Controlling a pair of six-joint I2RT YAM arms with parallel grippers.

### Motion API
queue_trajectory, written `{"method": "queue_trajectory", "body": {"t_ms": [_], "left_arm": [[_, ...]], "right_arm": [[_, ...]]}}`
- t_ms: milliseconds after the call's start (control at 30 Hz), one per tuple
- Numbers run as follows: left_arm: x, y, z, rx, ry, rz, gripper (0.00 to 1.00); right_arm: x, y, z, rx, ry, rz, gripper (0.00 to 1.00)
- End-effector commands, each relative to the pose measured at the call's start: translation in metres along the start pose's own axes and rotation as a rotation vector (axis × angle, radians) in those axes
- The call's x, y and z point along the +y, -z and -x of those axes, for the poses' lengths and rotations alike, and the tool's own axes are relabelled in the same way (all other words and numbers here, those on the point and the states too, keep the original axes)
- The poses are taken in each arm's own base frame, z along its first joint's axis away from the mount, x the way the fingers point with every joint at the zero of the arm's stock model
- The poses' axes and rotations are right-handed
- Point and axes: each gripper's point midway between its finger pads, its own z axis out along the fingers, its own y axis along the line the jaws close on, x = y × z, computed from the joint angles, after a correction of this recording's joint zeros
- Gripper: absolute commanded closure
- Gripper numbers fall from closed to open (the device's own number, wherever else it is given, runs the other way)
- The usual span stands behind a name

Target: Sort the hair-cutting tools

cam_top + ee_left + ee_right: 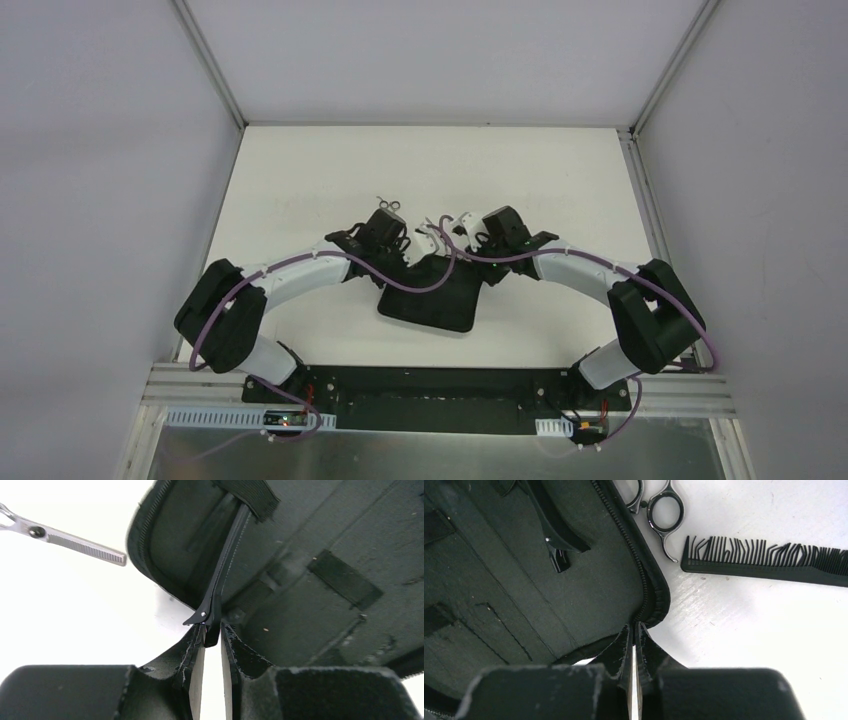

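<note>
The step in hand is judged to be the stowing of the clip point(225, 560) in the open case point(300, 630), which lies on the table point(75, 620) toward its near edge, under both wrists. The clip is seen lying along the case's lining. Its tip is tucked under an elastic strap point(252, 495) near the case's rim, and its tail points back at the left gripper point(212, 630).

That gripper's jaws are parted only a little. The clip's tail sits in the gap and appears not to be squeezed (a sliver of light shows beside it), so nothing is counted as held. The right gripper point(634, 630) is closed, with its tips set against the zipped rim at a rounded corner of the case. Whether a fold of that rim is pinched cannot be told.

Outside the case, on the bare table, other tools are not yet put away. Toothed scissors point(75, 542) lie just beyond the rim on the left side. Ring-handled scissors point(666, 515) and a comb point(764, 565) lie close together beside the corner on the right side.

For the next move, the left jaws would need to be opened wider and drawn straight back along the clip's own line, so that the tip is not dragged out from under the strap. One of the loose tools could then be approached.
</note>
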Motion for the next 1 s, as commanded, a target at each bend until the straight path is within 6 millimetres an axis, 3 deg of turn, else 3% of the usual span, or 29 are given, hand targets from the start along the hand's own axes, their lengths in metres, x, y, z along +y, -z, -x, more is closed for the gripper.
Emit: {"method": "queue_trajectory", "body": {"t_ms": [0,233,433,667,800,967], "left_arm": [[0.012,0.004,0.031,-0.097,-0.132,-0.009,0.81],[0.000,-0.002,0.042,-0.128,-0.125,-0.088,0.80],[-0.014,-0.002,0.043,-0.118,-0.007,-0.057,1.00],[-0.025,-0.002,0.029,-0.128,0.067,0.041,1.00],[-0.019,-0.007,0.027,-0.118,0.065,0.073,0.91],[-0.020,-0.006,0.036,-0.134,0.086,0.061,0.65]], "right_arm": [[0.018,0.003,0.021,-0.059,0.053,0.079,1.00],[0.024,0.004,0.023,-0.058,0.068,0.084,1.00],[0.022,0.006,0.029,-0.082,0.042,0.061,1.00],[0.020,0.006,0.032,-0.114,0.006,0.038,1.00],[0.019,0.005,0.032,-0.113,0.007,0.039,1.00],[0.020,0.006,0.033,-0.115,0.007,0.039,1.00]]}}
